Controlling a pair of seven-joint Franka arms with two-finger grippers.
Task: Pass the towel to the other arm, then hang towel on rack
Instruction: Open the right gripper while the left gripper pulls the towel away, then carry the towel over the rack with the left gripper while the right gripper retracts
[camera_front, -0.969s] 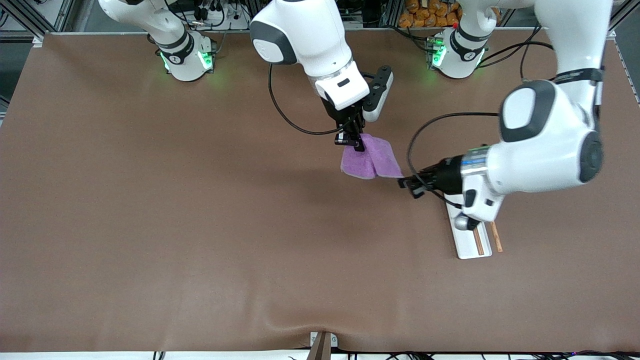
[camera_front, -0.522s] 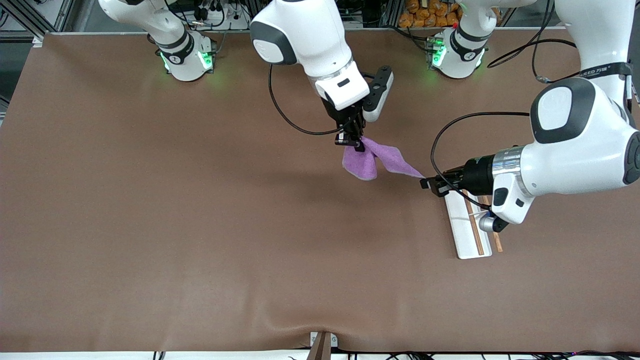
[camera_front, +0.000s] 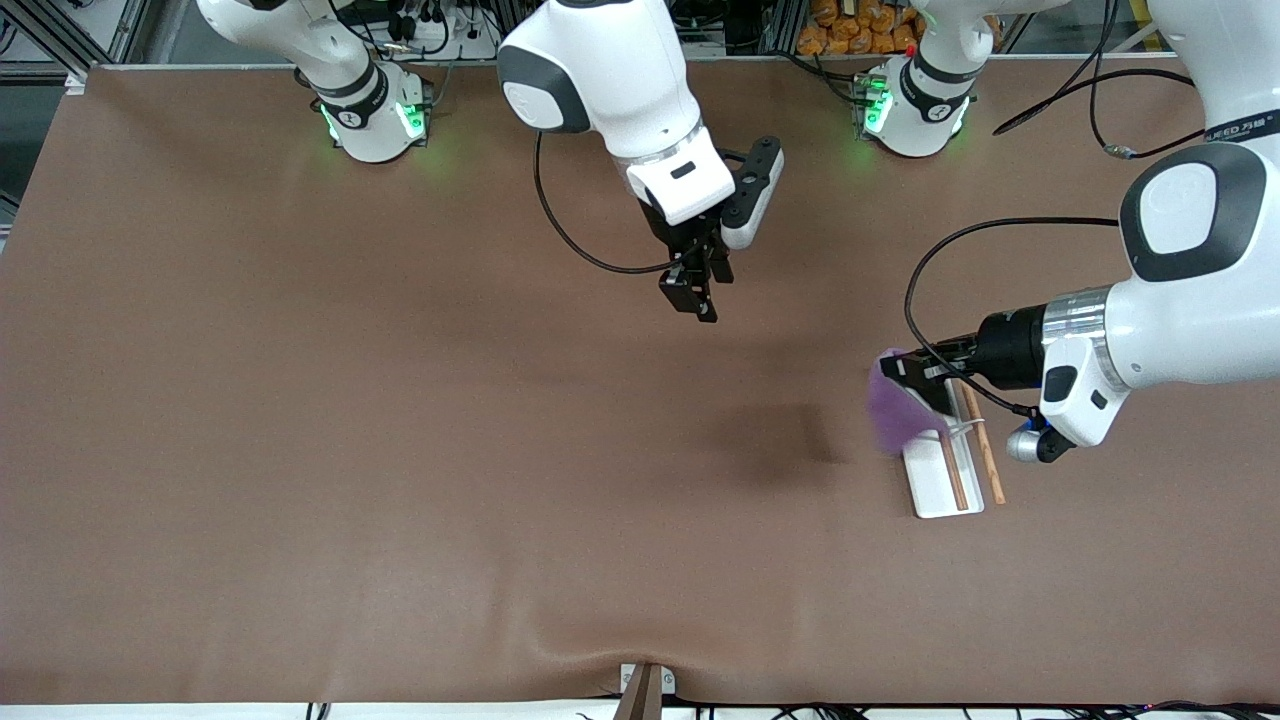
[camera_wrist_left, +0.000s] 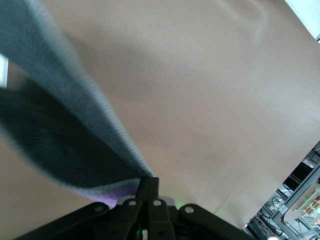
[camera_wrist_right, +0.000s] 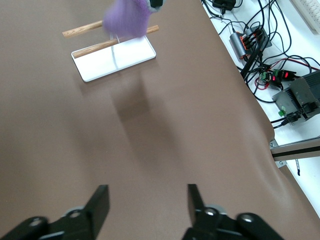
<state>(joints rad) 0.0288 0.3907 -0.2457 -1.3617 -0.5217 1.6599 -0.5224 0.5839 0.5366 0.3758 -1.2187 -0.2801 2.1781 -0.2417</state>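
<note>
The left tool (camera_front: 905, 372) is pressed together on a corner of the towel (camera_front: 893, 415), which hangs blurred from its tips. Just under that tool and cloth stands the rack (camera_front: 945, 470), white base on the table (camera_front: 400, 450), its two wooden rods running out from beneath the purple folds toward the front camera. The right tool (camera_front: 697, 290) hangs over bare table toward the right arm's end, well apart from towel and rack, its fingers (camera_wrist_right: 98, 202) spread with nothing between them.
</note>
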